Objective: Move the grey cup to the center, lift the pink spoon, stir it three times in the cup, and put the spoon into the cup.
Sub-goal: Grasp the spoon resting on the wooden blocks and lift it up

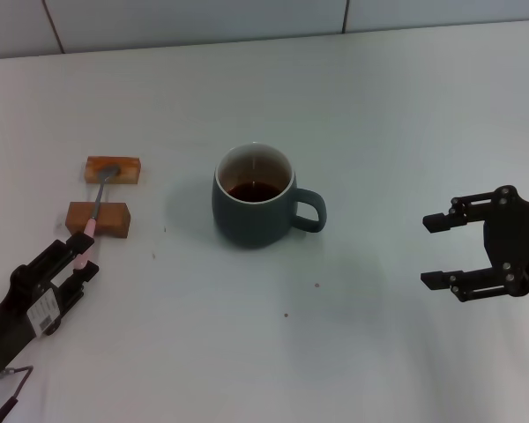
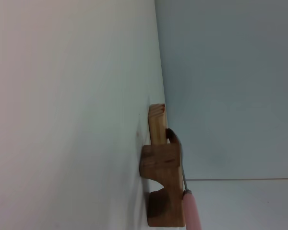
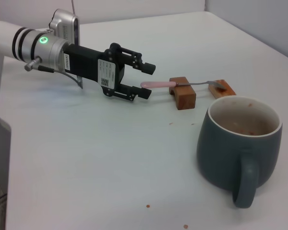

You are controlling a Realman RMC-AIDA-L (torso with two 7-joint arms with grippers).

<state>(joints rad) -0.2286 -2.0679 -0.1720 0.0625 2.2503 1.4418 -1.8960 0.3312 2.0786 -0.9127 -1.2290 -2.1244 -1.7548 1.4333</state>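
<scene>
The pink spoon (image 1: 97, 204) lay across two wooden blocks (image 1: 98, 219), left of the grey cup (image 1: 255, 198). It looked light, thin and slippery. The left gripper (image 3: 145, 86), fingers spread, sat around its pink end, the best place to pinch. The right gripper (image 1: 436, 250) waited wide open.

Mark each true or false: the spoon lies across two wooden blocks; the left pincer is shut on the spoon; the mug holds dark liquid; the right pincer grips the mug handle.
1. The pink spoon lies across the two wooden blocks: true.
2. The left pincer is shut on the spoon: false; it is open around the pink handle end.
3. The grey cup holds dark liquid: true.
4. The right pincer grips the handle: false; it is open, well apart from the cup.
</scene>
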